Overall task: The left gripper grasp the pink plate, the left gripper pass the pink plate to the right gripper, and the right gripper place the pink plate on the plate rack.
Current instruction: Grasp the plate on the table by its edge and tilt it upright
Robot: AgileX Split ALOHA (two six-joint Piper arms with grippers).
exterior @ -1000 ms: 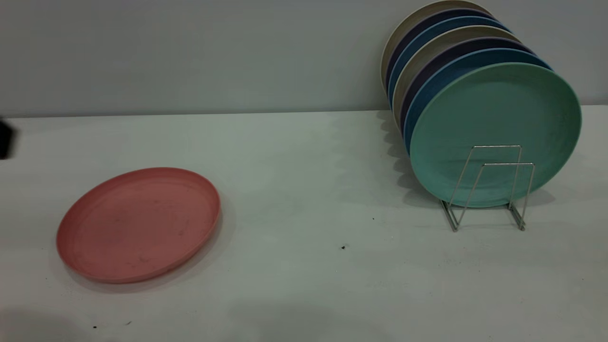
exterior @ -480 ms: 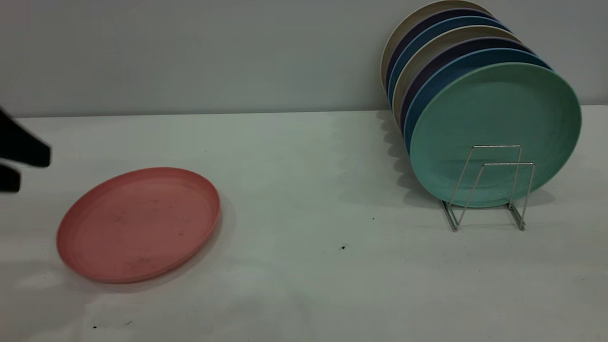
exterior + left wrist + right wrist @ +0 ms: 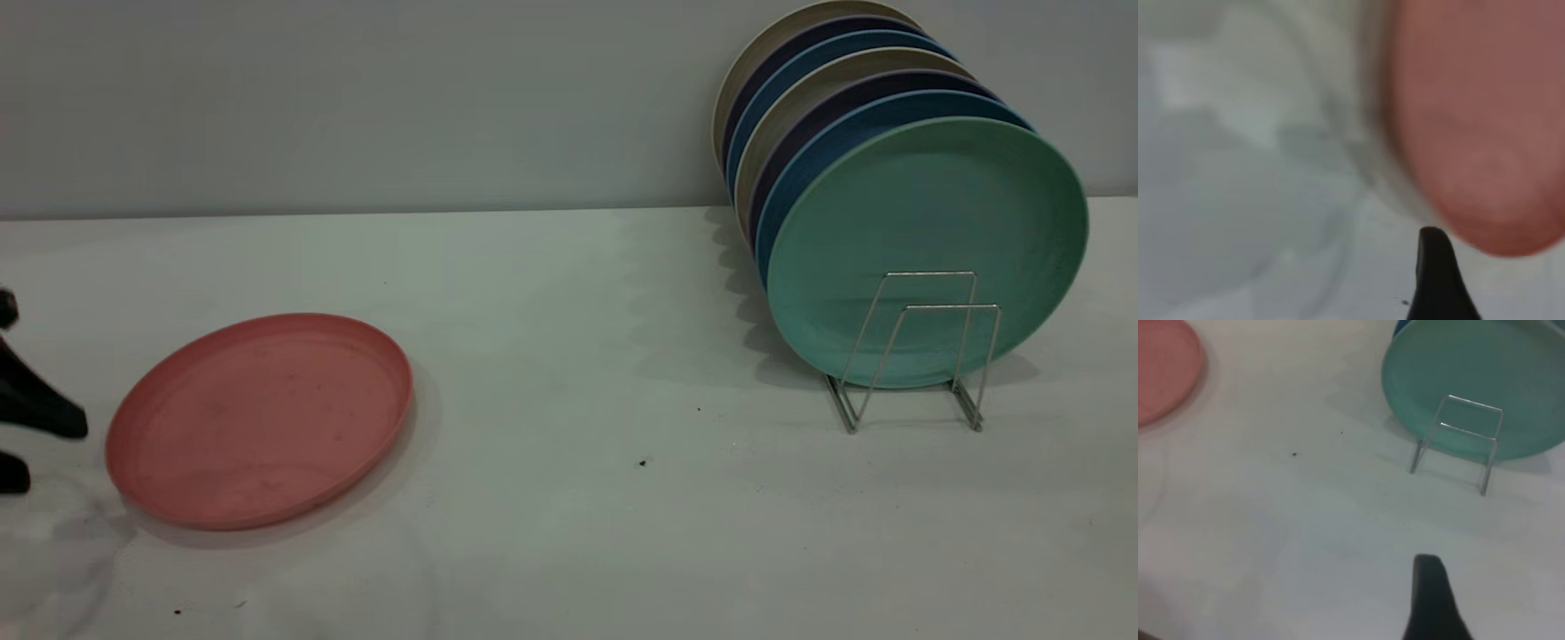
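The pink plate (image 3: 258, 418) lies flat on the white table at the left. It also shows in the left wrist view (image 3: 1478, 133) and the right wrist view (image 3: 1161, 373). My left gripper (image 3: 55, 453) is at the left edge of the exterior view, low over the table just left of the plate's rim, open and empty. One of its fingertips (image 3: 1435, 243) sits just short of the rim. The wire plate rack (image 3: 916, 356) stands at the right, also in the right wrist view (image 3: 1455, 443). My right gripper (image 3: 1431, 600) shows only as a dark tapered shape over bare table, well short of the rack.
A mint-green plate (image 3: 925, 240) stands upright in the rack, with several blue, dark and beige plates (image 3: 800, 98) behind it against the wall. Two empty wire loops stand in front of the green plate. A small dark speck (image 3: 642, 462) lies mid-table.
My left gripper came in from the left edge and dropped lower, from level with the table's back edge down to beside the pink plate's left rim. The plate and rack have not moved.
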